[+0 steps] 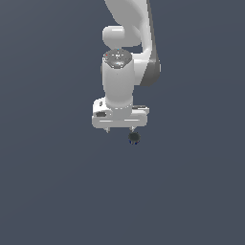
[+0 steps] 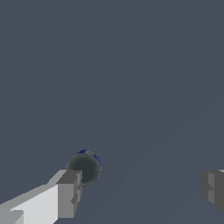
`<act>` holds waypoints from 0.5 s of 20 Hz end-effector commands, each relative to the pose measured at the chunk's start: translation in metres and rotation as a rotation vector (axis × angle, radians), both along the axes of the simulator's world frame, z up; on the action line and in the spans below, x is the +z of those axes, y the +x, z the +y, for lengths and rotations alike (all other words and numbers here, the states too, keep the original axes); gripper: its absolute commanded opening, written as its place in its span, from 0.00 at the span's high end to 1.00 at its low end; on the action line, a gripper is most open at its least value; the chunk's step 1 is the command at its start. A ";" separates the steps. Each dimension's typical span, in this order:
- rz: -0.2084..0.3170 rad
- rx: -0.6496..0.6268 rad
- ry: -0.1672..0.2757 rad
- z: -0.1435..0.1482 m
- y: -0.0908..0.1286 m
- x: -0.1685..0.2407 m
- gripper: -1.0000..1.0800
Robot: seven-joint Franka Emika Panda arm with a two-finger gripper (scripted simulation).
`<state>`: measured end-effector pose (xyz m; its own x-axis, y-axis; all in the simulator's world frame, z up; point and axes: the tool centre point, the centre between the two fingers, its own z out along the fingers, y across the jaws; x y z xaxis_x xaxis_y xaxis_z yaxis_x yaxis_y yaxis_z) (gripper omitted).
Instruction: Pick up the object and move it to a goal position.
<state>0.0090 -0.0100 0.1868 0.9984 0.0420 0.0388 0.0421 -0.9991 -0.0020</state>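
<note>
The object [image 2: 84, 168] is a small round tin with a dark grey top and a blue rim, lying on the grey floor. In the exterior view the object [image 1: 134, 138] shows as a small dark disc just below the hand, under the finger on that view's right. My gripper [image 2: 140, 190] is open, its fingers [image 2: 70, 192] wide apart. In the wrist view the tin sits right beside one fingertip, not centred between the two. Nothing is held. In the exterior view the gripper [image 1: 120, 129] hangs high above the floor, only short finger stubs showing under the white hand.
A plain dark grey floor [image 1: 57, 191] fills both views. The white arm [image 1: 129, 28] rises from the hand toward the top of the exterior view.
</note>
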 end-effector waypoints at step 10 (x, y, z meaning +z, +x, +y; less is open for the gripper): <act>0.011 0.164 -0.013 0.018 -0.013 -0.033 0.04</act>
<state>-0.0008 0.0039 0.1606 0.9847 0.1718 0.0296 0.1717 -0.9851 0.0075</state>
